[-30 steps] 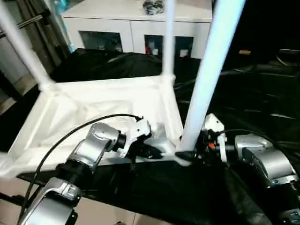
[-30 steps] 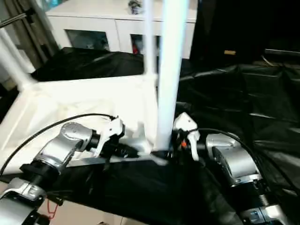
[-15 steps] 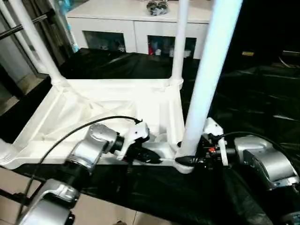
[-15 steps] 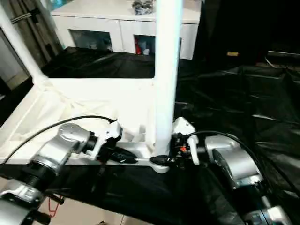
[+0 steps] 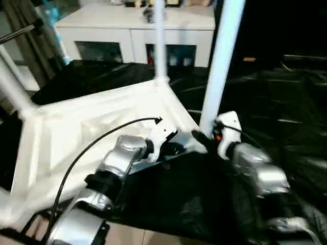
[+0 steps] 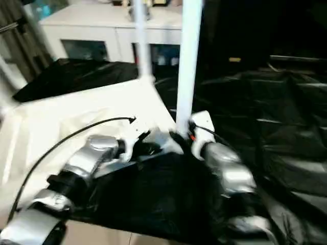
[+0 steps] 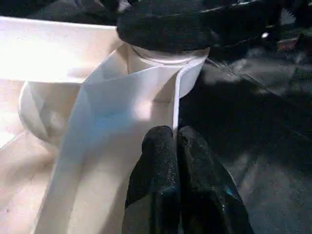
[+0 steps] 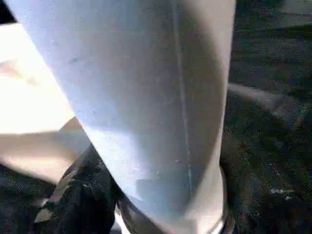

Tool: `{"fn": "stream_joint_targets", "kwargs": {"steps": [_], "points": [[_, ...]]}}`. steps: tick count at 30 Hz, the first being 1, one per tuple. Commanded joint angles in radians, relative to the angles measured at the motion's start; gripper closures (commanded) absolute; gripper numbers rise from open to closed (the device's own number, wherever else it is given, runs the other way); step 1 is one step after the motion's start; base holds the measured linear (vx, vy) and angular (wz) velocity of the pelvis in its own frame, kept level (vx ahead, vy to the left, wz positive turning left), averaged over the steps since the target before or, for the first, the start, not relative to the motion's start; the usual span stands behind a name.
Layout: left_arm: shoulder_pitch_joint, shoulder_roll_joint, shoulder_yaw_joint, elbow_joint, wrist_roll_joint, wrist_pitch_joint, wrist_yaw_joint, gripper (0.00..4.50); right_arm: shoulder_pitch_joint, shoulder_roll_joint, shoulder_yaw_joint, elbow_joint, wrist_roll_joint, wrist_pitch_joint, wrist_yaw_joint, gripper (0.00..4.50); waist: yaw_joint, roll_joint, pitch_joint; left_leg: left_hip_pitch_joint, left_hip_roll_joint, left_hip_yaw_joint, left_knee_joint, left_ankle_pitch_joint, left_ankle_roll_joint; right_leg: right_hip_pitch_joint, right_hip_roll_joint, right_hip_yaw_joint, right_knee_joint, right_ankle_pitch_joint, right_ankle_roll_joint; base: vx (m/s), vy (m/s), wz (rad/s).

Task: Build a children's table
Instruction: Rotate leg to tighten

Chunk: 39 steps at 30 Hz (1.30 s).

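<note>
The children's table lies upside down, its white tabletop [image 5: 76,132] with the ribbed underside facing up. Three white legs stand in its corner sockets: one at the left [image 5: 13,87], one at the far corner [image 5: 159,41] and one at the near right corner [image 5: 220,61]. My left gripper [image 5: 176,149] is shut on the tabletop's thin rim [image 7: 175,105] just beside the near right socket [image 7: 165,63]. My right gripper [image 5: 203,138] is closed round the base of the near right leg [image 8: 146,97], one black finger [image 8: 83,195] lying against it.
A crumpled black sheet [image 5: 276,102] covers the surface under and to the right of the table. A white cabinet with glass doors [image 5: 138,25] stands behind, small items on top. Pale floor [image 5: 153,240] shows at the near edge.
The view has shifted. The tabletop now lies turned, its near right corner swung farther from me, with both grippers still at that corner. The right gripper's fingers have narrowed round the leg.
</note>
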Motion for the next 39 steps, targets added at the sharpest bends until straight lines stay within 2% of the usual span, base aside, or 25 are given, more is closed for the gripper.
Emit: {"fn": "stream_joint_targets", "kwargs": {"steps": [1, 2, 6, 8, 12, 14, 17, 18, 19, 20, 24, 25, 26, 27, 30, 32, 34, 35, 38, 39], "points": [[-0.034, -0.062, -0.025, 0.000, -0.014, -0.024, 0.024, 4.50, 0.005, 0.094, 0.095, 0.038, 0.037, 0.033, 0.076, 1.24, 0.001, -0.013, -0.044, -0.005, 0.007, -0.004, -0.079, -0.264, 0.016, 0.034, -0.044, 0.024, -0.089, -0.303, -0.182, 0.000, 0.000, 0.00], [-0.033, -0.056, -0.025, -0.004, -0.016, -0.030, 0.015, 4.50, 0.005, 0.092, 0.095, 0.031, 0.045, 0.034, 0.094, 1.24, 0.003, -0.010, -0.047, -0.005, 0.007, -0.001, -0.076, -0.240, 0.029, 0.037, -0.045, 0.025, -0.085, -0.241, -0.204, 0.000, 0.000, 0.00], [-0.020, -0.013, -0.035, -0.017, -0.019, -0.075, -0.061, 4.50, 0.020, 0.028, 0.155, -0.022, 0.006, 0.011, 0.174, 0.79, 0.004, -0.014, -0.050, -0.010, 0.006, 0.000, -0.072, -0.198, 0.046, 0.045, -0.045, 0.024, -0.079, -0.179, -0.222, 0.000, 0.000, 0.00], [-0.014, 0.009, -0.040, -0.020, -0.018, -0.095, -0.101, 4.50, 0.031, -0.009, 0.178, -0.049, -0.002, -0.004, 0.230, 0.79, 0.004, -0.007, -0.053, -0.012, 0.006, 0.000, -0.068, -0.164, 0.059, 0.051, -0.045, 0.021, -0.073, -0.105, -0.240, 0.000, 0.000, 0.00], [0.001, 0.057, -0.054, -0.041, -0.027, -0.122, -0.195, 4.50, 0.070, -0.099, 0.213, -0.124, 0.023, -0.026, 0.398, 0.79, 0.009, -0.005, -0.055, -0.012, 0.009, 0.002, -0.065, -0.134, 0.083, 0.054, -0.046, 0.021, -0.067, -0.045, -0.262, 0.000, 0.000, 0.00], [0.010, 0.083, -0.066, -0.058, -0.036, -0.138, -0.258, 4.50, 0.093, -0.155, 0.234, -0.172, 0.043, -0.019, 0.491, 0.79, 0.018, -0.003, -0.055, -0.011, 0.013, 0.004, -0.062, -0.118, 0.099, 0.054, -0.044, 0.020, -0.060, -0.002, -0.281, 0.000, 0.000, 0.00], [0.023, 0.121, -0.081, -0.090, -0.060, -0.145, -0.367, 4.50, 0.115, -0.231, 0.260, -0.230, 0.060, -0.006, 0.605, 0.79, 0.025, -0.003, -0.051, -0.008, 0.017, 0.005, -0.065, -0.151, 0.099, 0.053, -0.043, 0.020, -0.063, -0.055, -0.282, 0.000, 0.000, 0.00], [0.028, 0.138, -0.091, -0.102, -0.065, -0.142, -0.408, 4.50, 0.117, -0.250, 0.265, -0.246, 0.065, 0.001, 0.631, 0.79, 0.026, -0.007, -0.050, -0.008, 0.017, 0.006, -0.066, -0.154, 0.099, 0.052, -0.044, 0.021, -0.064, -0.067, -0.282, 0.000, 0.000, 0.00], [0.032, 0.154, -0.100, -0.111, -0.067, -0.137, -0.441, 4.50, 0.120, -0.268, 0.269, -0.261, 0.075, 0.011, 0.656, 0.79, 0.030, -0.002, -0.051, -0.006, 0.020, 0.006, -0.067, -0.159, 0.096, 0.049, -0.046, 0.022, -0.064, -0.081, -0.281, 0.000, 0.000, 0.00], [0.032, 0.163, -0.104, -0.114, -0.067, -0.133, -0.456, 4.50, 0.121, -0.278, 0.271, -0.271, 0.082, 0.015, 0.673, 0.79, 0.032, -0.011, -0.050, -0.004, 0.021, 0.008, -0.067, -0.158, 0.095, 0.046, -0.045, 0.023, -0.065, -0.085, -0.282, 0.000, 0.000, 0.00], [0.029, 0.195, -0.103, -0.110, -0.070, -0.139, -0.506, 4.50, 0.127, -0.327, 0.294, -0.319, 0.108, 0.057, 0.769, 0.79, 0.042, -0.007, -0.049, -0.003, 0.021, 0.007, -0.068, -0.163, 0.082, 0.046, -0.046, 0.025, -0.064, -0.114, -0.272, 0.000, 0.000, 0.00], [0.029, 0.198, -0.102, -0.108, -0.069, -0.140, -0.510, 4.50, 0.129, -0.333, 0.300, -0.324, 0.109, 0.067, 0.783, 0.93, 0.043, -0.007, -0.049, -0.002, 0.021, 0.006, -0.068, -0.163, 0.079, 0.045, -0.045, 0.025, -0.064, -0.111, -0.272, 0.000, 0.000, 0.00], [0.028, 0.201, -0.103, -0.107, -0.070, -0.140, -0.514, 4.50, 0.129, -0.337, 0.303, -0.326, 0.109, 0.070, 0.789, 1.03, 0.043, -0.015, -0.050, -0.004, 0.020, 0.007, -0.067, -0.155, 0.078, 0.046, -0.046, 0.026, -0.063, -0.105, -0.270, 0.000, 0.000, 0.00], [0.028, 0.206, -0.103, -0.106, -0.072, -0.138, -0.523, 4.50, 0.129, -0.343, 0.309, -0.330, 0.109, 0.076, 0.797, 1.03, 0.045, -0.011, -0.050, -0.004, 0.020, 0.006, -0.067, -0.151, 0.077, 0.047, -0.047, 0.026, -0.061, -0.104, -0.270, 0.000, 0.000, 0.00], [0.031, 0.213, -0.101, -0.117, -0.081, -0.128, -0.529, 4.50, 0.128, -0.345, 0.316, -0.343, 0.121, 0.099, 0.806, 1.22, 0.046, -0.012, -0.051, -0.006, 0.018, 0.006, -0.065, -0.133, 0.080, 0.047, -0.048, 0.025, -0.060, -0.089, -0.270, 0.000, 0.000, 0.00], [0.033, 0.212, -0.100, -0.119, -0.081, -0.125, -0.528, 4.50, 0.128, -0.344, 0.317, -0.346, 0.128, 0.108, 0.808, 1.51, 0.046, -0.011, -0.052, -0.006, 0.018, 0.006, -0.065, -0.127, 0.081, 0.047, -0.048, 0.025, -0.060, -0.085, -0.270, 0.000, 0.000, 0.00], [0.036, 0.210, -0.100, -0.123, -0.081, -0.121, -0.526, 4.50, 0.131, -0.342, 0.318, -0.348, 0.130, 0.111, 0.806, 1.55, 0.047, -0.012, -0.053, -0.008, 0.017, 0.006, -0.064, -0.119, 0.081, 0.048, -0.048, 0.024, -0.058, -0.078, -0.270, 0.000, 0.000, 0.00], [0.039, 0.206, -0.100, -0.126, -0.081, -0.117, -0.524, 4.50, 0.135, -0.341, 0.319, -0.352, 0.134, 0.117, 0.806, 1.65, 0.047, -0.008, -0.053, -0.007, 0.018, 0.005, -0.064, -0.119, 0.080, 0.048, -0.048, 0.024, -0.058, -0.076, -0.271, 0.000, 0.000, 0.00], [0.042, 0.199, -0.097, -0.126, -0.080, -0.109, -0.519, 4.50, 0.146, -0.337, 0.318, -0.359, 0.135, 0.122, 0.802, 1.84, 0.048, -0.010, -0.052, -0.007, 0.017, 0.006, -0.064, -0.121, 0.080, 0.048, -0.046, 0.024, -0.059, -0.078, -0.269, 0.000, 0.000, 0.00], [0.041, 0.190, -0.094, -0.124, -0.079, -0.105, -0.506, 4.50, 0.150, -0.323, 0.309, -0.351, 0.133, 0.118, 0.780, 1.86, 0.048, -0.006, -0.052, -0.007, 0.017, 0.005, -0.064, -0.124, 0.079, 0.047, -0.047, 0.024, -0.059, -0.083, -0.269, 0.000, 0.000, 0.00]]}}
